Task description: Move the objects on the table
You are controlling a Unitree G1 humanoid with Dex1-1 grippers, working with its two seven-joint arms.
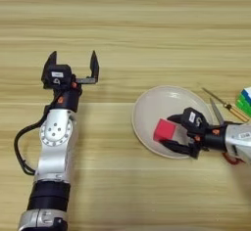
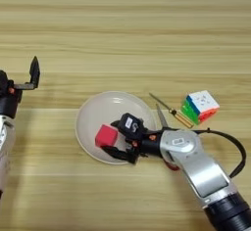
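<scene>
A large cream plate (image 1: 158, 103) lies right of centre on the wooden table (image 1: 147, 24). A small red cube (image 1: 163, 129) rests on the plate's near side. My right gripper (image 1: 172, 133) reaches in from the right, low over the plate and half open. Its two black fingers (image 2: 115, 124) spread on either side of the cube's right edge, closing on it. My left gripper (image 1: 72, 64) stands open and empty at the left, well away from the plate.
Right of the plate lie red-handled scissors (image 2: 161, 116), partly under my right arm, and a thin orange-handled screwdriver (image 2: 172, 112). A multicoloured puzzle cube (image 2: 201, 105) sits beyond them.
</scene>
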